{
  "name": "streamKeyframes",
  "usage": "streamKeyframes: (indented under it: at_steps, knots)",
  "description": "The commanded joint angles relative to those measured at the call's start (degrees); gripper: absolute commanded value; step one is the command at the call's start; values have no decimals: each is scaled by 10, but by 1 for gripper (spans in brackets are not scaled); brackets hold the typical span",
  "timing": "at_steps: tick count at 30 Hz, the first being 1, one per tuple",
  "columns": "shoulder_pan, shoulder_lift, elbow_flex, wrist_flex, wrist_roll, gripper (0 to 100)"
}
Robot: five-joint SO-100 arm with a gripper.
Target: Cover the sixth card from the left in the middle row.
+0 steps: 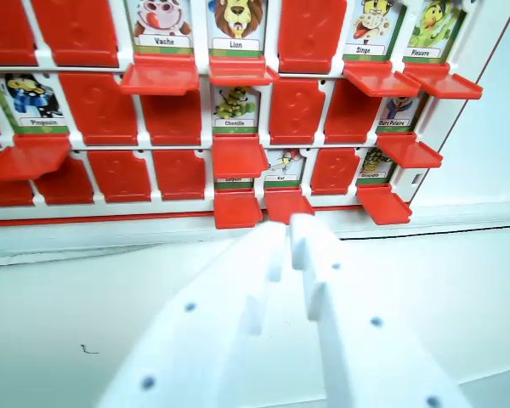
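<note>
White plastic claw (289,234) — blocky stepped fingers, small dark screw holes

A white table (59,297) carries the red-and-white card board (110,110) along its far side.

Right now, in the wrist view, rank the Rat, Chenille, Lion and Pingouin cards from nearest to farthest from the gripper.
1. Rat card, bottom row, just above the white gripper.
2. Chenille card, middle row.
3. Lion card, top row.
4. Pingouin card, far left.
</note>
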Motion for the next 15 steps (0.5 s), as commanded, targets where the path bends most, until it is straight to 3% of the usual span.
streamKeyframes:
  at_steps: [1,7,15]
  knots:
    - [-27,98,-58,33,9,0]
    - [-59,146,-48,65,17,0]
    - [-65,166,-65,92,54,0]
